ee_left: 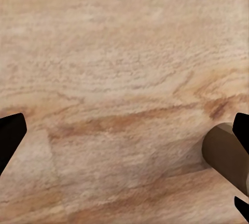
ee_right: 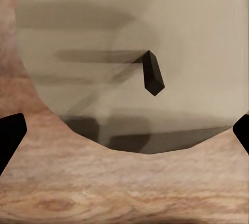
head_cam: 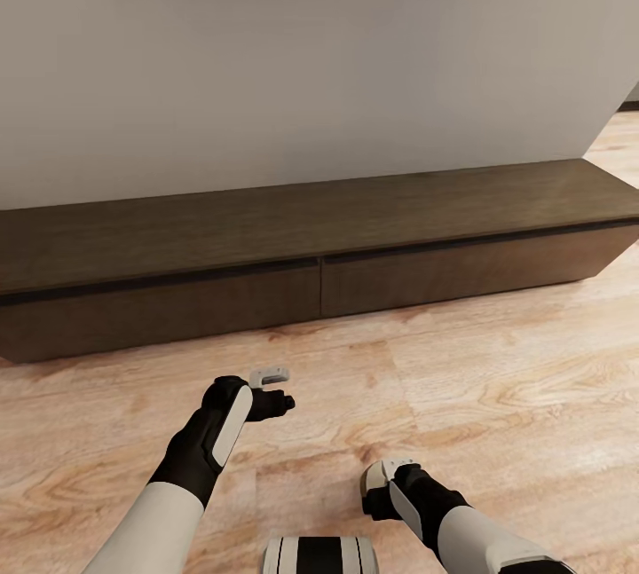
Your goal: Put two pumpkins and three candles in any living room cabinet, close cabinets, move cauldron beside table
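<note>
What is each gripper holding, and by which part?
The right gripper seems to hold a candle by its sides, wick end towards the wrist camera. The left gripper is empty; the candle seen beyond its finger is the one in the right gripper.

The robot's left arm point(head_cam: 182, 476) has a smooth white forearm shell that gives way to a matte black section nearer the wrist, with a long pale grey-white inlay panel running along the black part. At its tip sits the left end effector point(head_cam: 271, 392), a black block capped by a small light grey piece. The right arm point(head_cam: 461, 525) repeats the scheme: white rounded forearm, black wrist housing with a narrow white stripe, and the right end effector point(head_cam: 377, 490) with a pale grey cap over black. Between the arms, a white rounded trunk part point(head_cam: 319, 554) shows two dark vertical seams. In both wrist views the fingertips point(ee_left: 10, 135) appear as plain black wedges.
</note>
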Robot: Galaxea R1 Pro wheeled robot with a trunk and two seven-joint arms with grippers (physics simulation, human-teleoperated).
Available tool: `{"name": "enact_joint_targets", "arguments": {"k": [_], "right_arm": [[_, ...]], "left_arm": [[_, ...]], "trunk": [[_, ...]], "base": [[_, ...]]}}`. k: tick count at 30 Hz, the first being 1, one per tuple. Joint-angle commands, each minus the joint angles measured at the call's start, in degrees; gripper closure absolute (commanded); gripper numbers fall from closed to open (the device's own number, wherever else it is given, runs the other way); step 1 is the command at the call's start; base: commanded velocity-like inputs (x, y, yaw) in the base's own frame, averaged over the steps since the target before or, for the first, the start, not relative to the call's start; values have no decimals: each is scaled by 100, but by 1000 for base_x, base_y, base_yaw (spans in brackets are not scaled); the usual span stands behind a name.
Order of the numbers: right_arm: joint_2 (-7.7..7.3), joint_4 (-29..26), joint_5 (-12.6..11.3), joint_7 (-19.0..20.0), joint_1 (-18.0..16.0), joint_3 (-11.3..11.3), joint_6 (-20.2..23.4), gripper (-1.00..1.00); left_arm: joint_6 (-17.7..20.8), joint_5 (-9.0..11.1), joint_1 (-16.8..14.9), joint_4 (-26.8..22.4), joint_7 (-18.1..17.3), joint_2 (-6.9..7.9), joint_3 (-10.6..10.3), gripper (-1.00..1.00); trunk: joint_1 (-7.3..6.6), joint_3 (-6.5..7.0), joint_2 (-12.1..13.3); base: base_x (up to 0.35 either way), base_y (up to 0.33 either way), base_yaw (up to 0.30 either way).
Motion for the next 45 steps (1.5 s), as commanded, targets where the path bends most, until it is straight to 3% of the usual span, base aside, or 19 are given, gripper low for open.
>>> {"name": "enact_joint_targets", "arguments": {"k": [1, 7, 45], "right_arm": [[-1, -11, -3, -18, 0, 36, 37, -100], [-2, -11, -3, -16, 0, 36, 37, -100], [-7, -11, -3, -17, 0, 18, 37, -100]], "left_arm": [[18, 60, -2, -6, 56, 1, -7, -100], [20, 60, -2, -6, 56, 1, -7, -100], [16, 69, -2, -6, 56, 1, -7, -100]], "trunk": [[1, -26, -3], [17, -159, -11], [17, -159, -11]], "base": [[0, 0, 0], [0, 0, 0], [71, 0, 0]]}}
